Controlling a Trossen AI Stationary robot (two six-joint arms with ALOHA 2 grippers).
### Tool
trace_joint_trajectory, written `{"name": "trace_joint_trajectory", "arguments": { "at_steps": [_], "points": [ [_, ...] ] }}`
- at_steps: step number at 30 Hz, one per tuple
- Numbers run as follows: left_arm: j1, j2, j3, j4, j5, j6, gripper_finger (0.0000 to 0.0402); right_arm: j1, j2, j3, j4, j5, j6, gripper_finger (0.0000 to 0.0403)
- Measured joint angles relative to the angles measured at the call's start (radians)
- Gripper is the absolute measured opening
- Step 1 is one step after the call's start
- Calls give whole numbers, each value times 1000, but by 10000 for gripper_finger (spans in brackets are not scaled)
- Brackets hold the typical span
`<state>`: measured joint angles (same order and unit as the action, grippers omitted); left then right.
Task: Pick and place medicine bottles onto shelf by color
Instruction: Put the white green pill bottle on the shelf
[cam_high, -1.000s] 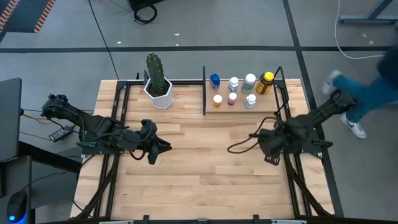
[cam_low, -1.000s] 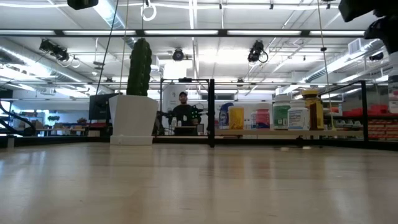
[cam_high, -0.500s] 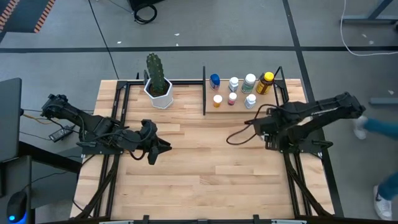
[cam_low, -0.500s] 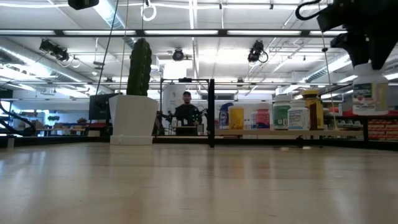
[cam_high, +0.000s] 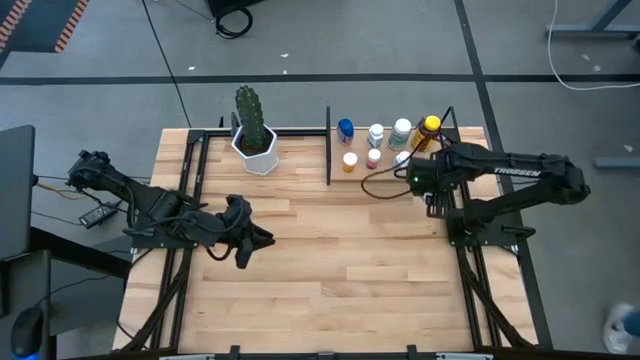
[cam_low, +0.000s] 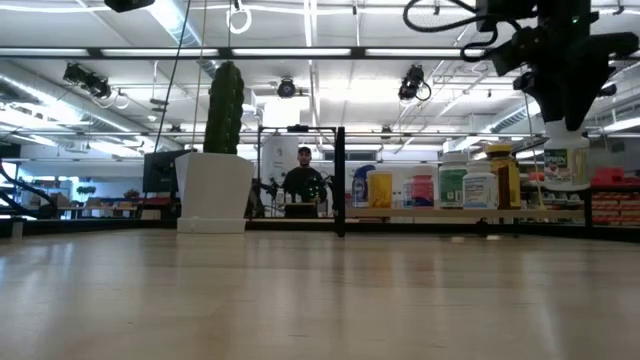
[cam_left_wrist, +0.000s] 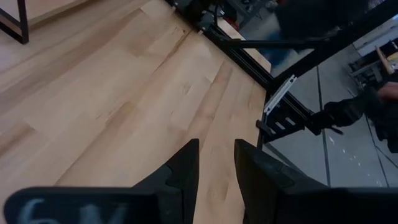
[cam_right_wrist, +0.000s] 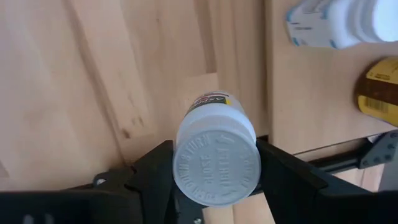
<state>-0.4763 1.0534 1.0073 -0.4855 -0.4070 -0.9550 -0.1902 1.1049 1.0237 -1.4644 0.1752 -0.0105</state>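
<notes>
- I'm carrying a white-capped bottle (cam_right_wrist: 215, 163) in the right gripper (cam_high: 425, 180), fingers clamped on its sides just under the cap, label hanging below in the low view (cam_low: 566, 165).
- It's hanging in the air at about 3 o'clock on the table, right at the shelf (cam_high: 385, 176) front edge, by its right end.
- Handling guess: small rigid plastic, light, smooth sides so prob slippery. Best hold is across the body below the cap, upright, as I'm doing now; tall and narrow, so it could tip when set down.
- Left gripper (cam_high: 243, 237) is idling at about 9 o'clock over bare wood, fingers (cam_left_wrist: 181, 176) nearly together, holding nothing.
- Count on the shelf, top view: I'm seeing 7 bottles, blue (cam_high: 345, 129), 3 white-capped (cam_high: 376, 133), amber-yellow (cam_high: 429, 129), orange (cam_high: 350, 160), pink (cam_high: 373, 158). Anything behind the gripper I can't tell.
- Plus 1 in hand, 1 shelf, 1 cactus pot (cam_high: 254, 146) at about 11 o'clock.
</notes>
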Motion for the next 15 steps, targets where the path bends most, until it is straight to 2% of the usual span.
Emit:
{"name": "trace_joint_trajectory", "arguments": {
  "at_steps": [15],
  "points": [
    [3, 0, 0, 2, -25, 9, 107, -278, 0, 0, 53, -26, -190, 219]
  ]
}}
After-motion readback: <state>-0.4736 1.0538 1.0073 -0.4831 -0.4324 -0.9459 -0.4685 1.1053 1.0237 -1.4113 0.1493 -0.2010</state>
